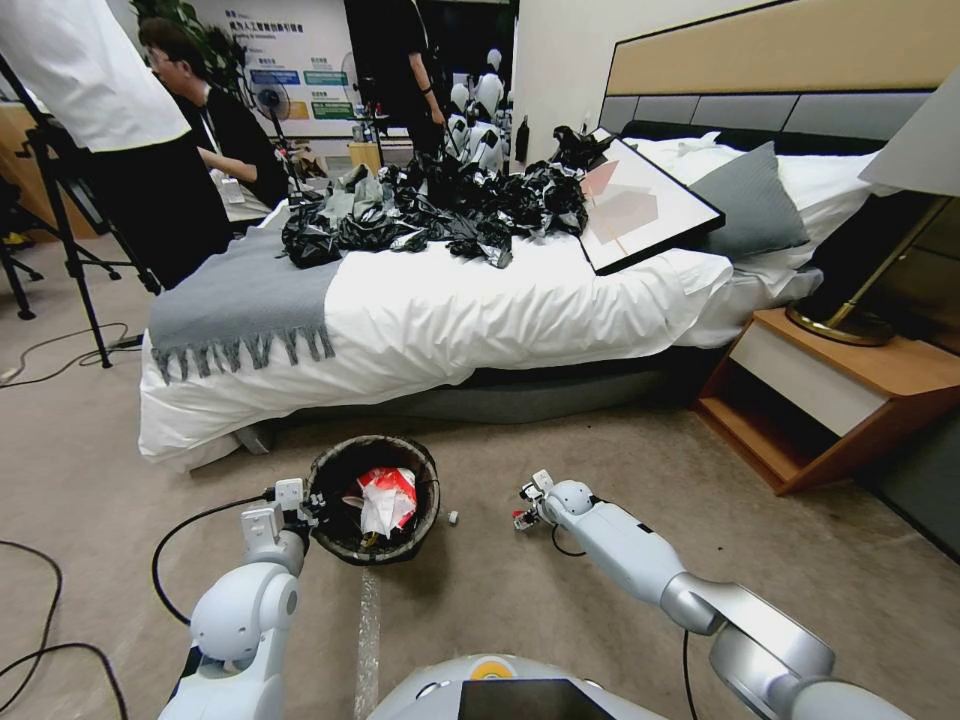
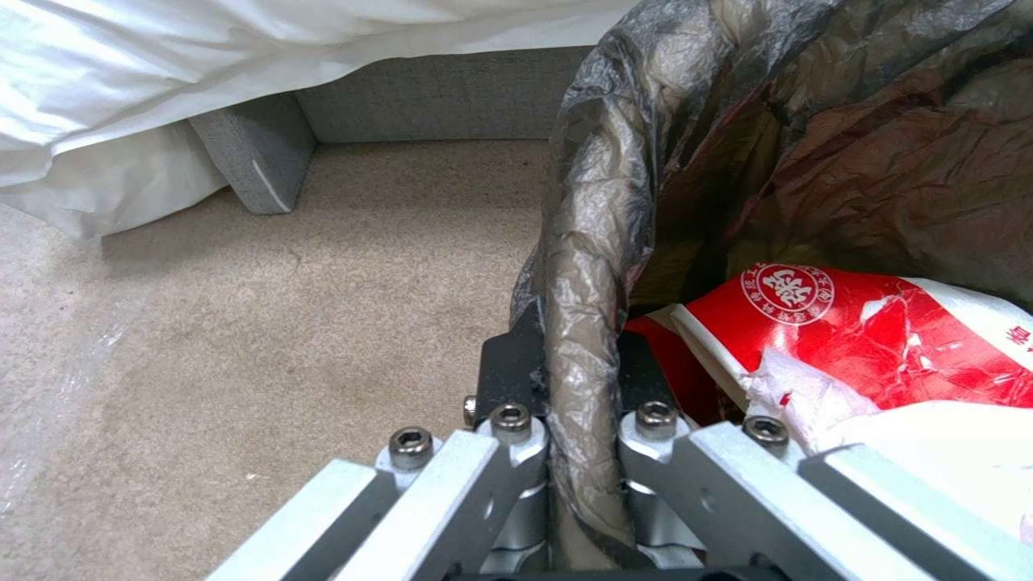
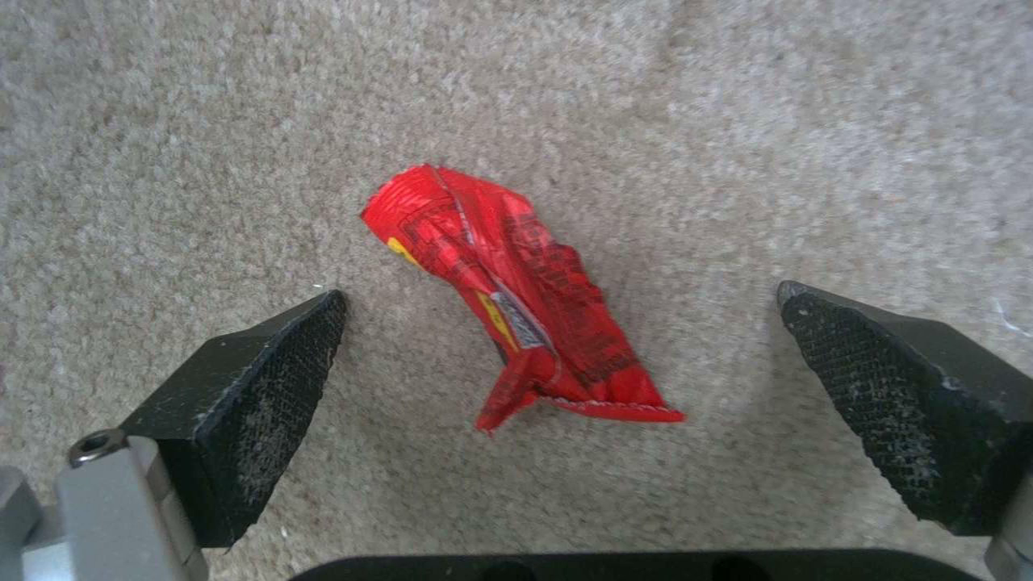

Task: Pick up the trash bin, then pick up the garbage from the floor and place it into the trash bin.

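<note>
The trash bin (image 1: 345,535), round with a dark bag folded over its rim (image 2: 581,266), stands on the carpet before the bed. My left gripper (image 1: 310,505) is shut on that rim, one finger inside and one outside. Inside lies a crumpled red-and-white wrapper (image 1: 385,497) (image 2: 861,323). To the bin's right, my right gripper (image 1: 522,505) hangs low over the floor, open. A small red wrapper (image 3: 516,303), garbage, lies flat on the carpet between its two black pads (image 3: 258,387), touching neither; it peeks out by the gripper (image 1: 520,520).
A small white scrap (image 1: 453,517) lies beside the bin. The bed (image 1: 480,310) with a heap of shiny black plastic (image 1: 440,205) is just behind. A wooden nightstand (image 1: 840,400) with a lamp stands at right. Cables (image 1: 40,660) trail on the left floor.
</note>
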